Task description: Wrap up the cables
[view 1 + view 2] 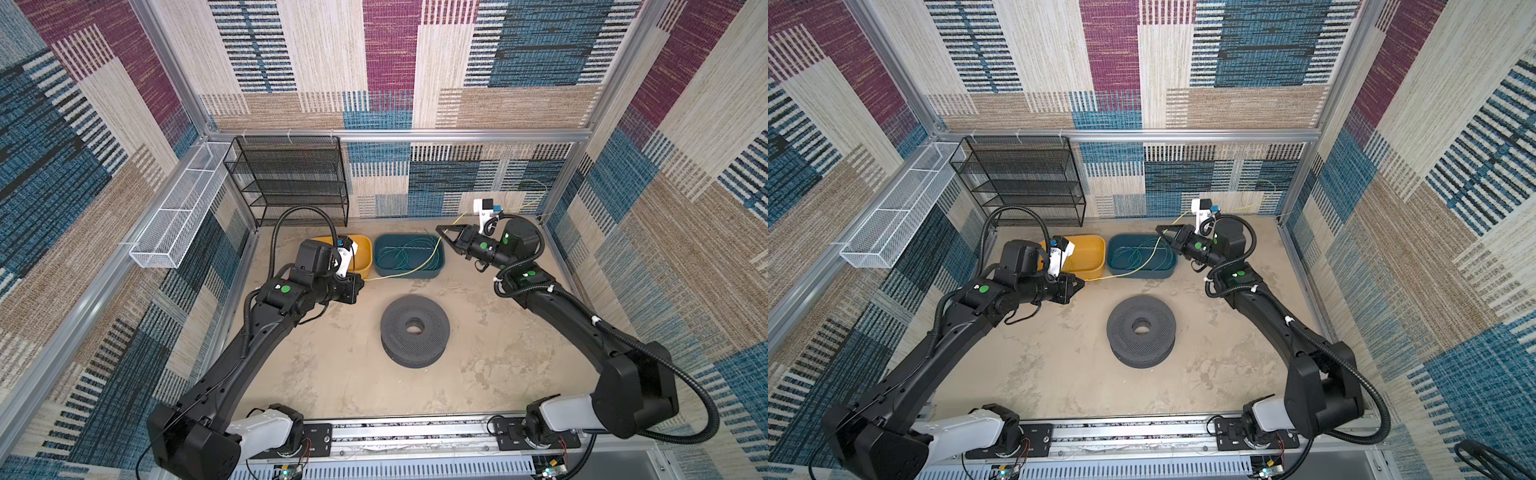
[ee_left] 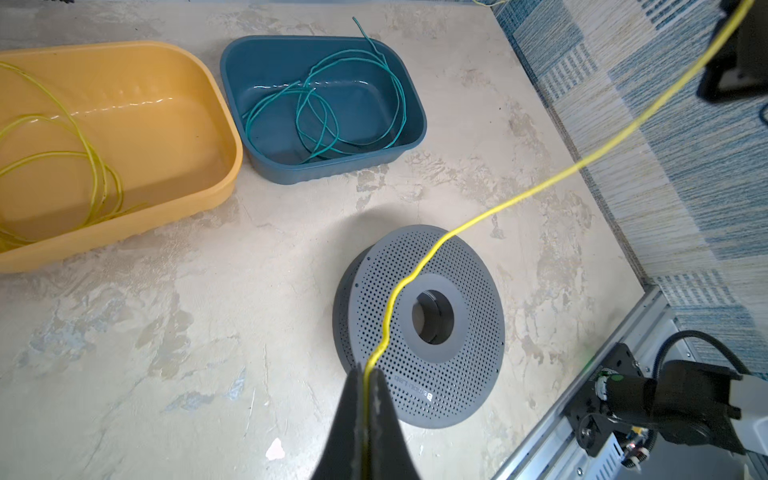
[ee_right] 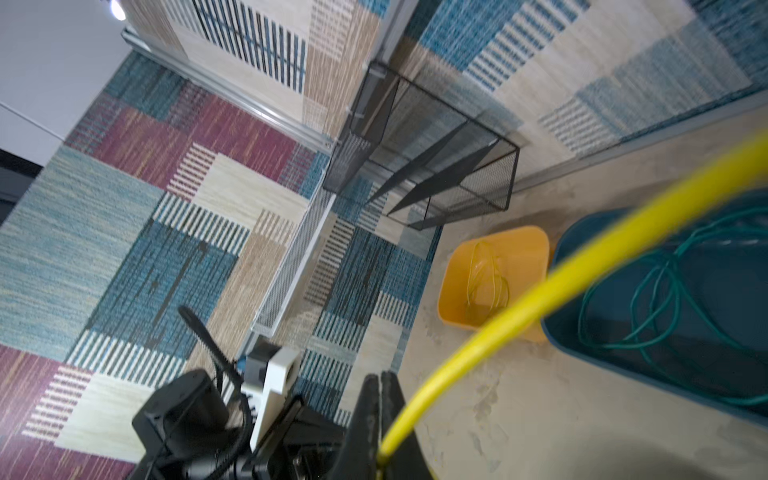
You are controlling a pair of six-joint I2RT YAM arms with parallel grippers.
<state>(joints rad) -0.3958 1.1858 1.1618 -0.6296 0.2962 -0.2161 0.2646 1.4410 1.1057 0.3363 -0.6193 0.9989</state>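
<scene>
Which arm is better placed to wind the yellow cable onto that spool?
Left, likely: the left fingers pinch the yellow cable near the grey spool, while the right fingers hold it farther off, by the blue bin.

Both our arms reach forward and bend inward; our left claw [image 1: 360, 286] and right claw [image 1: 439, 229] are each pinched closed, tips turned inward.

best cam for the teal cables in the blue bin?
Left wrist view: the teal cables show whole and sharp in the blue bin, nothing across them. In both top views they are small, with the yellow cable passing over the bin. The right wrist view cuts them off at the frame edge.
</scene>
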